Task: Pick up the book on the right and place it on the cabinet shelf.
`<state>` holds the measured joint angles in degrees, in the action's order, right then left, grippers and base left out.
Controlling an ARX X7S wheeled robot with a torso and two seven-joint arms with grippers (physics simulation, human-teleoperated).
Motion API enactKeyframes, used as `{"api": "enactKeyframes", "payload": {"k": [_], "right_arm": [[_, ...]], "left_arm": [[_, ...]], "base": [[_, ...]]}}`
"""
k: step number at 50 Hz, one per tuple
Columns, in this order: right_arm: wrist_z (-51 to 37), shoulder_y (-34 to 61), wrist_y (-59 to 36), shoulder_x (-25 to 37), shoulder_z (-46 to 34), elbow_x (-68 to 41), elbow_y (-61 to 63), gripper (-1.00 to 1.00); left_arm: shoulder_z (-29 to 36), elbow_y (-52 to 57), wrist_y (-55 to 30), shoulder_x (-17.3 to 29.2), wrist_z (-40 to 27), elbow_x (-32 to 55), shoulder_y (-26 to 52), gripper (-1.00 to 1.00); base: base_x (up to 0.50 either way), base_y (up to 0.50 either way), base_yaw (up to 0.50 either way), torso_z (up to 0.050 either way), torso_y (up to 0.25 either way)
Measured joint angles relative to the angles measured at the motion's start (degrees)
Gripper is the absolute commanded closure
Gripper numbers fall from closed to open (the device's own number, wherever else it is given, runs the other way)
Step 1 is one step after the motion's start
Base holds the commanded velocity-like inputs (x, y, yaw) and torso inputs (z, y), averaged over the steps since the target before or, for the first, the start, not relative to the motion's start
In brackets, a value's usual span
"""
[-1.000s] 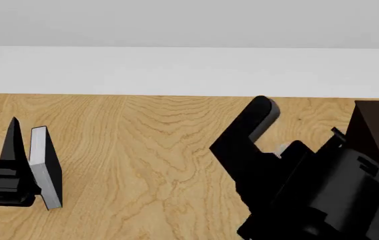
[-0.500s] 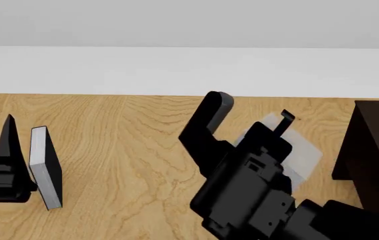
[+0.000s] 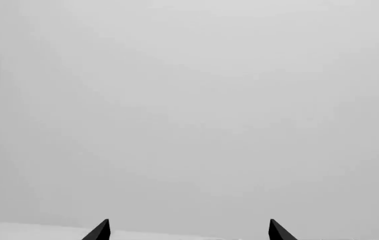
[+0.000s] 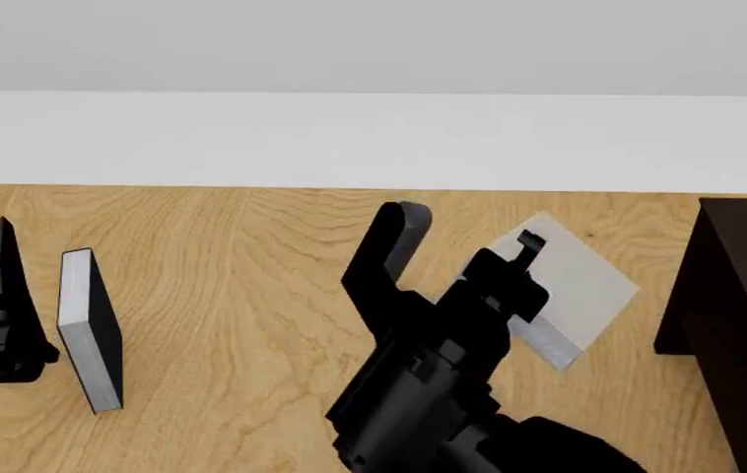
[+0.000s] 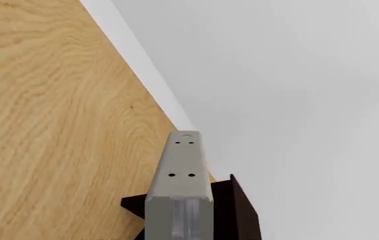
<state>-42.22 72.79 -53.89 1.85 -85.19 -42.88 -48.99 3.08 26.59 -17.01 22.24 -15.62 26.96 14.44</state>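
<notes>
The book (image 4: 589, 288), light grey with a white page edge, is held tilted over the wooden table (image 4: 255, 296) a little left of the dark cabinet shelf (image 4: 742, 315). My right gripper (image 4: 459, 241) hangs above the table at the book's near-left corner, closed, with the book between its fingers. One finger (image 4: 521, 258) overlaps the book's left edge. The right wrist view shows the grey book held between the fingers, with the cabinet shelf (image 5: 243, 212) behind it. My left gripper (image 4: 0, 286) is at the far left, and its tips (image 3: 103, 231) stand wide apart, open and empty.
A black-covered book (image 4: 91, 330) with a white page edge stands upright just right of my left gripper. A white wall (image 4: 373, 138) runs along the table's far edge. The left wrist view faces only grey wall (image 3: 189, 100).
My right arm has swung left, away from the cabinet shelf, carrying the grey book tilted in the gripper. The left gripper has drifted slightly left.
</notes>
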Motion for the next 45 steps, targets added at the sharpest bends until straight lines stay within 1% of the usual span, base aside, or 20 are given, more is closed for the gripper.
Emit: {"api": "enactKeyframes", "payload": {"k": [9, 19, 45], "right_arm": [[-1.3, -2.0, 1.82, -1.09, -0.2, 1.62, -3.71, 1.0], [-1.83, -3.98, 3.41, -1.55, -0.2, 4.39, -5.92, 1.0], [-1.75, -7.74, 5.61, -1.84, -0.15, 11.48, -9.12, 1.0]], "left_arm": [[-0.06, -2.44, 0.72, -0.15, 0.28, -0.18, 0.11, -1.0], [-1.58, -2.77, 1.37, 0.55, -0.57, -0.39, -2.09, -1.0], [-2.22, -4.2, 2.3, 1.06, -1.38, -1.17, -3.49, -1.0]], "base": [[0.0, 0.0, 0.0, 0.001, 0.001], [0.0, 0.0, 0.0, 0.0, 0.002], [0.0, 0.0, 0.0, 0.0, 0.001]]}}
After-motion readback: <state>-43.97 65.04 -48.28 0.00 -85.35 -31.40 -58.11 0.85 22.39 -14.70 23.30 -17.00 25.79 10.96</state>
